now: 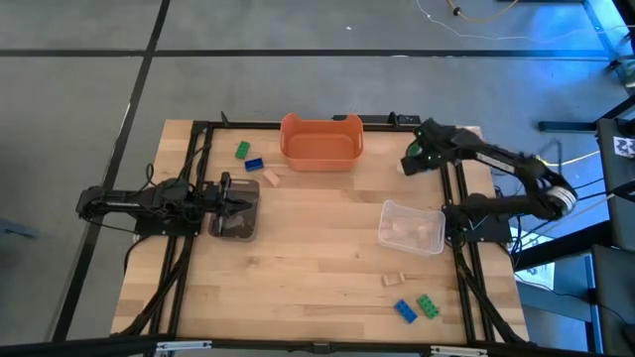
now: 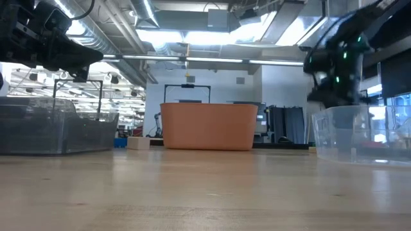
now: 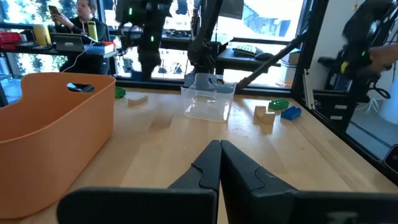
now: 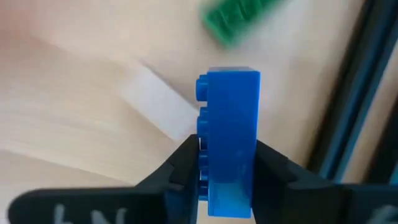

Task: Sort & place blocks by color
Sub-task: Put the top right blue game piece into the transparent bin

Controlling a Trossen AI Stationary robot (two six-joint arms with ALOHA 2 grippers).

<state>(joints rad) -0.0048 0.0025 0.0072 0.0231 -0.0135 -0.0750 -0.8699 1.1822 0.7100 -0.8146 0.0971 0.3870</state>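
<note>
My right gripper (image 4: 227, 152) is shut on a blue block (image 4: 229, 118) and hangs above the table's far right part (image 1: 415, 159). Below it lie a green block (image 4: 239, 18) and a pale tan block (image 4: 158, 102). My left gripper (image 3: 219, 155) is shut and empty, over the dark container (image 1: 235, 210). A green block (image 1: 242, 150), a blue block (image 1: 254, 164) and a tan block (image 1: 270, 177) lie left of the orange tub (image 1: 320, 141). Near the table's near right corner rest a tan block (image 1: 395, 280), a blue block (image 1: 405, 310) and a green block (image 1: 427, 305). My right gripper pinches the blue block between its two fingers, one on the studded face (image 4: 202, 155) and one on the opposite face. The fingers point down at the table. The block sticks out past the fingertips and is lifted clear of the table.
A clear container (image 1: 412, 226) stands on the right half of the table, near the right arm's base. The orange tub sits at the far edge, in the middle. Black frame rails (image 1: 461, 258) run along both sides. Bare wood (image 1: 317, 248) lies between the containers.
</note>
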